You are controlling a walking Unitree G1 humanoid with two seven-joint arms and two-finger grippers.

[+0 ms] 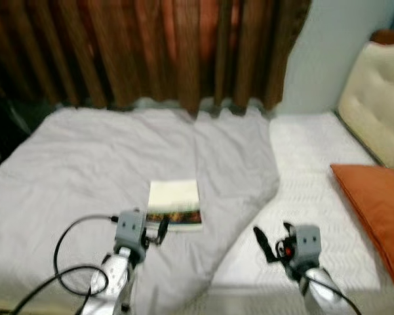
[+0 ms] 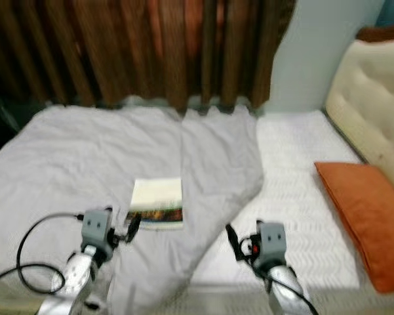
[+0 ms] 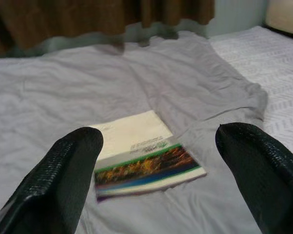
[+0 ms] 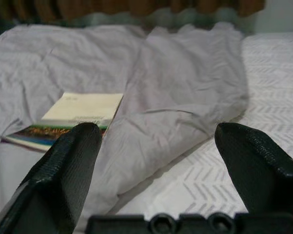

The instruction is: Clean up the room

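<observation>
Here the book [image 1: 175, 204] lies on the grey blanket [image 1: 85, 164] just ahead of the left gripper [image 3: 158, 183], whose 2 fingers are spread wide, empty; the right gripper [image 4: 156, 170] likewise gapes, holding nothing.

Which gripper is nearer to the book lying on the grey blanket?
The left. The left gripper hangs open just short of the book's near edge, pointing at it. The right gripper, also open, hangs off to the book's right, over the white sheet.

A bed [image 1: 308, 177] carries a grey blanket [image 1: 105, 164], book [image 1: 175, 204] and orange pillow [image 1: 377, 210].
</observation>
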